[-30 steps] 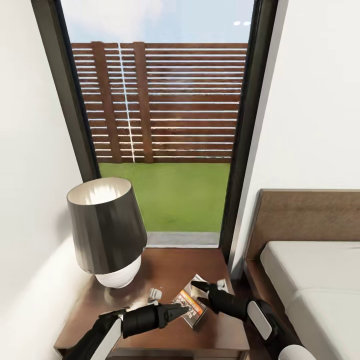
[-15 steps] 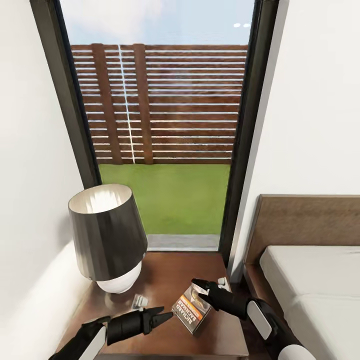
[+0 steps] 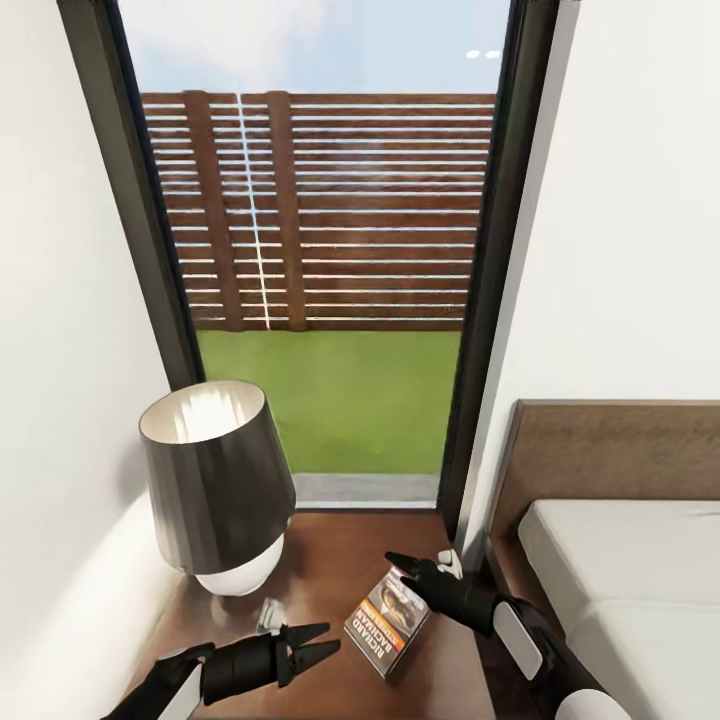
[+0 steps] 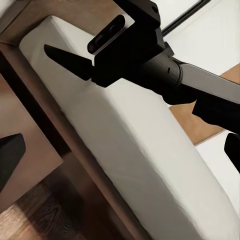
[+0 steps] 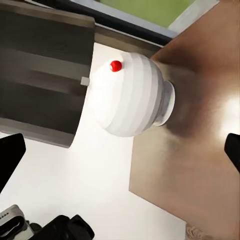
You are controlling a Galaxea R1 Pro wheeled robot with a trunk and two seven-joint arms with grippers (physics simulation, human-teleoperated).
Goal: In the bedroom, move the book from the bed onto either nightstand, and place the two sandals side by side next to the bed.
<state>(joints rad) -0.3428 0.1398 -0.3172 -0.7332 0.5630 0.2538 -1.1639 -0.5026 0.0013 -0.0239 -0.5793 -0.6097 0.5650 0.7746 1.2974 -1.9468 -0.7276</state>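
Now, from the head view, the book [image 3: 386,619] is lying flat on the glossy top of the nightstand [image 3: 330,560], near its front right part, with the orange band showing. The left claw [image 3: 318,643] is hanging just beside the book, on its left side, and its two fingers are standing spread apart with nothing between them. The right claw [image 3: 420,567] is hovering close over the far corner of the book; its fingers are also spread and are not pinching anything. A lamp [image 3: 218,488] with a dark shade and a white round base is standing on the left part of the nightstand. Behind it a tall dark-framed window [image 3: 330,250] is showing green grass and a brown slatted fence. The bed [image 3: 620,570] is standing to the right of the nightstand, with its brown headboard against the white wall.

From the left wrist view, the right claw [image 4: 75,62] is appearing in front of the light-grey mattress [image 4: 145,150] and the dark frame of the bed.

From the right wrist view, the white base of the lamp [image 5: 132,95] with a small red button is resting on the brown nightstand top [image 5: 200,150], and the dark shade is beside it.
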